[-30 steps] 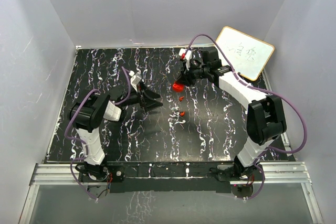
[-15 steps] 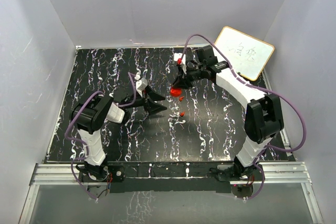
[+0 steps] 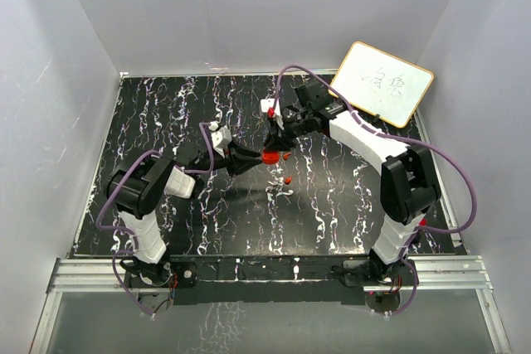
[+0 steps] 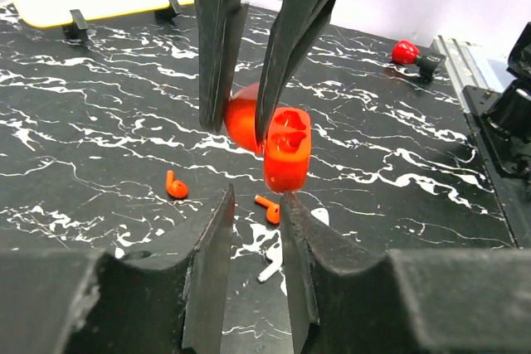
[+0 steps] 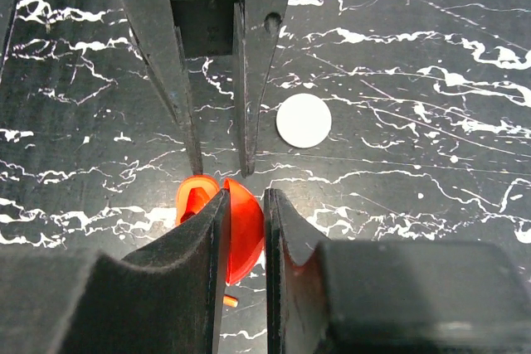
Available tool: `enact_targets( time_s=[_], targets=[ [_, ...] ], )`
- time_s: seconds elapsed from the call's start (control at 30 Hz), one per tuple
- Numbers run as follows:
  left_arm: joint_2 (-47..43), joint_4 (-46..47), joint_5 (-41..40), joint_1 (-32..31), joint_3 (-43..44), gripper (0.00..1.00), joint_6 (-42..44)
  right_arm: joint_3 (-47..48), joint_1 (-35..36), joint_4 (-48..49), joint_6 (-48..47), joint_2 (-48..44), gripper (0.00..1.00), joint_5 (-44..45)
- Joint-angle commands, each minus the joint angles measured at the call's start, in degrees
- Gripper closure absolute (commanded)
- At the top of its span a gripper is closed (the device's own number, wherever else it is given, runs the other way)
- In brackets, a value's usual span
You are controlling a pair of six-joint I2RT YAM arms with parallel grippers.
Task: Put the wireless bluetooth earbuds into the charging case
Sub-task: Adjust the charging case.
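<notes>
Step in hand, as I read it: steadying the opened case btwn both arms, earbuds not yet in. The arms meet over the middle of the black marbled surface. The right gripper has its jaws pinching the domed lid half of the charging case. The left gripper has its jaws spread approx case-wide, tips right at the base half w/ nothing clearly btwn them; touching or just short, can't tell. The case stands on edge, hinged open, its wells facing the left jaws and looking empty. The earbuds lie loose on the surface below the right jaws' tips: one off to the left of the left jaws, the other just ahead of their gap, under the case. Next move prob calls for the left jaws to take the base, or for the case to go down flat w/ wells up, so one arm is free to pick. The pieces are tiny, so a fine, centred pinch & correct orientation will matter. Views: top cam alone gives both arms' layout and the whole whiteboard well behind the right jaws, but the case is just a red blob there. Right wrist alone shows the white disc past its jaws, beside the left jaws; the earbuds are nearly all hidden there. Left wrist alone shows the wells + both earbuds.
</notes>
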Motion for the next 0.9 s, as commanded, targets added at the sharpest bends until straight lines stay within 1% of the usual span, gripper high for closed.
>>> enact_targets(
  time_s=[0.0,0.03,0.13,0.37,0.57,0.8,0.87],
  targets=[
    [-3.6,10.7,-0.8,-0.7,-1.4,0.73,5.8,1.5,1.0,0.8,-3.0,1.2,1.0,-1.0],
    [-4.0,10.7,-1.4,-1.2,-2.1,0.73,7.5,1.6,1.2,0.8,-3.3,1.2,1.0,-0.8],
    [-4.9,10.7,-1.5,-1.7,-3.6,0.66,11.2,1.8,1.4,1.2,-3.5,1.3,1.0,-0.4],
    [-5.9,10.8,-1.6,-2.3,-6.0,0.57,14.6,2.1,1.6,1.4,-4.2,1.4,1.0,-0.4],
    [-5.2,10.8,-2.1,-2.9,-5.1,0.53,15.1,2.2,2.6,1.4,-5.4,1.4,1.0,0.0],
    [-4.8,10.8,-2.6,-3.4,-4.1,0.53,15.3,2.4,3.9,1.4,-6.4,1.6,1.0,0.5],
    [-4.8,10.8,-2.7,-3.5,-4.1,0.55,15.0,2.7,4.2,1.5,-6.6,1.8,1.0,0.5]
  ],
)
